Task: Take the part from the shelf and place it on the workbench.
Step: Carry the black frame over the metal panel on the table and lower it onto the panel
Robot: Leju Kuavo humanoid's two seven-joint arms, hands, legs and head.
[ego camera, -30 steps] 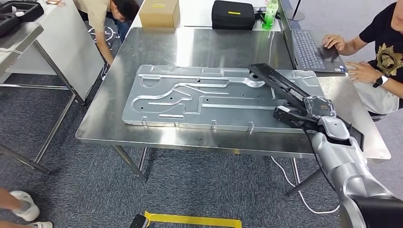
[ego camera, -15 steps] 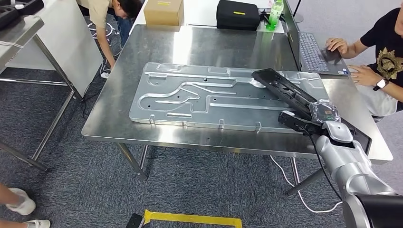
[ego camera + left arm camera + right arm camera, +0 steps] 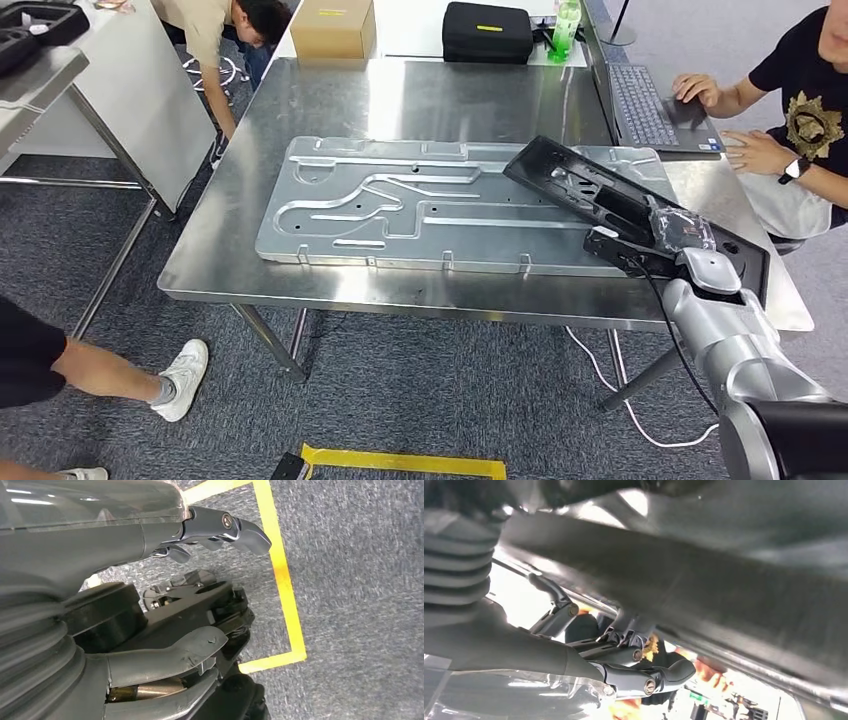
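The part is a long black moulded panel. It lies slantwise over the right end of the steel workbench, its far end resting across a big embossed silver plate. My right hand is open by the panel's near end at the workbench's front right; up close, the panel is a dark blurred bar above the hand's fingers. My left hand hangs over grey carpet with its fingers apart and nothing in it.
A person sits at the workbench's right end, typing on a laptop. A cardboard box, a black case and a green bottle stand at the far edge. Another person's leg is at lower left, near yellow floor tape.
The black panel has turned from on edge to lying flatter and lower over the workbench, released from my right hand. A person's leg has stepped further in at lower left.
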